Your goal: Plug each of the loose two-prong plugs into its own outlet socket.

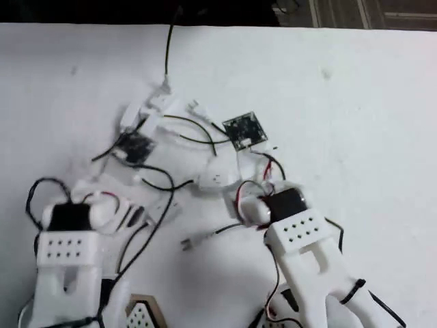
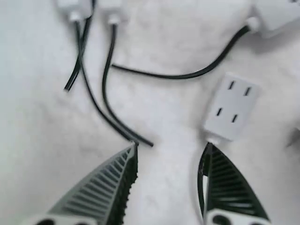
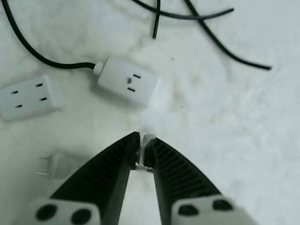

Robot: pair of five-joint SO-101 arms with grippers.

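Note:
My right gripper (image 3: 143,143) is shut, holding nothing, with the loose two-prong plug (image 3: 55,166) lying just beside it. This plug (image 1: 193,240) lies on the table in front of the right arm. Ahead of that gripper sits a white single socket (image 3: 129,82) on a black cord, and off to one side a white double outlet block (image 3: 28,96). My left gripper (image 2: 168,152) stands open just short of the double outlet block (image 2: 230,112), holding nothing. Two more white plugs (image 2: 110,7) lie farther off.
Black cords (image 2: 101,108) loop over the white table (image 1: 369,102) between the arms. Two small circuit boards (image 1: 242,130) sit above them, one on each arm. A further white socket (image 2: 276,16) lies beyond the outlet block. Bare table stretches to the right and left.

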